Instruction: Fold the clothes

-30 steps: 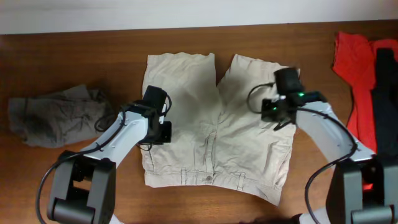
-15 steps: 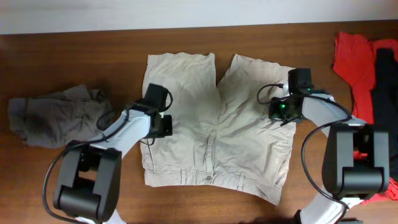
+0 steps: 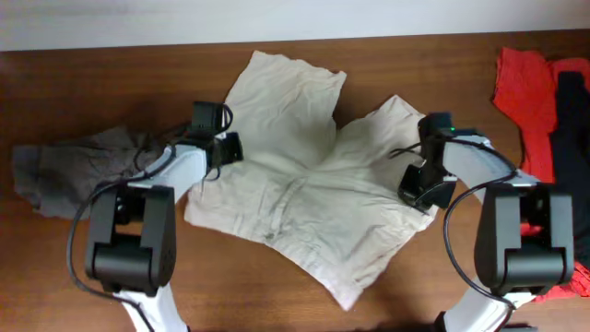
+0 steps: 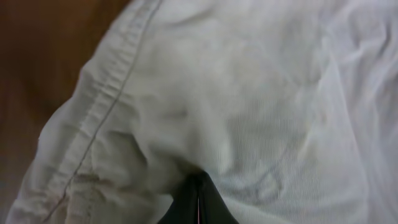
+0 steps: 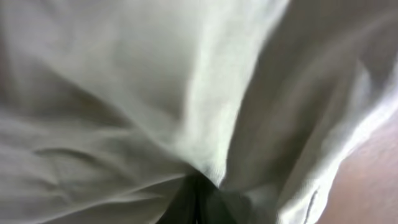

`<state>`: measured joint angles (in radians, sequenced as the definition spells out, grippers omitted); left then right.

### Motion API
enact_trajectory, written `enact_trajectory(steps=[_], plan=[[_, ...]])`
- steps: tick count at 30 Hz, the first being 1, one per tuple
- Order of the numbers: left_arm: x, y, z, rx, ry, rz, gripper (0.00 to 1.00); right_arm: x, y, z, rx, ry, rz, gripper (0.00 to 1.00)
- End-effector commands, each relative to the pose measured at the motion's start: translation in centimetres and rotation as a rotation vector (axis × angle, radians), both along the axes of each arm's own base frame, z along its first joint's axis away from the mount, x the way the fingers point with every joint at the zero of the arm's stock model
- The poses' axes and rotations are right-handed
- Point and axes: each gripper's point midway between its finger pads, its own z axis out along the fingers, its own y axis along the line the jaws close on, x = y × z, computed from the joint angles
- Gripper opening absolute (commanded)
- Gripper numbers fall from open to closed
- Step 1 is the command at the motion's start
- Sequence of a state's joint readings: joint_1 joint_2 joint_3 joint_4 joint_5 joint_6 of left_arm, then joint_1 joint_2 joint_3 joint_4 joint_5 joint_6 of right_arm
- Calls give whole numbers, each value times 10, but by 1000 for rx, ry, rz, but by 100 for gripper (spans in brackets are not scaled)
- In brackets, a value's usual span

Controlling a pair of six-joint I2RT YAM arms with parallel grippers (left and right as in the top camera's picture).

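Note:
The light beige shorts (image 3: 304,184) lie spread on the table, turned so the waistband points toward the front left and the two legs toward the back. My left gripper (image 3: 214,155) is shut on the shorts' left edge; the left wrist view shows its fingers (image 4: 198,199) pinched in beige cloth (image 4: 249,93) beside a stitched hem. My right gripper (image 3: 422,189) is shut on the shorts' right edge; in the right wrist view its fingers (image 5: 198,199) pinch a fold of the cloth (image 5: 155,93).
A gray garment (image 3: 69,171) lies bunched at the left, close to my left arm. A red garment (image 3: 525,101) and a black garment (image 3: 572,138) lie at the far right edge. Bare brown table (image 3: 138,74) surrounds the shorts.
The shorts have swung round from lying square to lying askew. My left gripper moved back and left, my right gripper moved forward, both dragging cloth with them.

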<state>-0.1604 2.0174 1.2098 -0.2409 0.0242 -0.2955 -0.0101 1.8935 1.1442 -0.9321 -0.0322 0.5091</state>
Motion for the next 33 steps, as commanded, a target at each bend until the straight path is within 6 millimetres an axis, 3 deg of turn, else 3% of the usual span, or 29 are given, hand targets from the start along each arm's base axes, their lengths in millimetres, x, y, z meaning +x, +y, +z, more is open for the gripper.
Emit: enact_trajectory(steps=[1,3,6,9,11,13,17,21,26,29,31,33], plan=[[30,25,-14,116,-18,-23,4,-24,14,-11,-24,81,-30,4],[46,23,4,128,-52,-47,6,-13,20,-4,-21,20,-12,6],[65,21,37,163,-86,-107,17,10,25,15,-9,-117,43,11],[68,20,72,182,-40,-139,34,40,28,58,-2,-332,138,21],[55,22,85,181,37,-139,36,54,29,87,-8,-457,207,51],[37,19,89,153,120,-124,30,63,30,108,-15,-547,256,63],[0,10,78,67,286,-56,10,76,46,128,47,-656,363,62],[-28,14,56,53,402,22,2,88,52,118,75,-669,380,47],[-57,11,16,23,491,39,1,107,54,92,76,-668,384,25],[-61,12,-2,24,481,39,1,116,54,75,76,-660,383,17],[-58,13,-12,27,452,36,0,120,54,58,81,-635,364,9],[-52,21,-20,69,406,49,1,119,54,36,95,-587,278,8]])
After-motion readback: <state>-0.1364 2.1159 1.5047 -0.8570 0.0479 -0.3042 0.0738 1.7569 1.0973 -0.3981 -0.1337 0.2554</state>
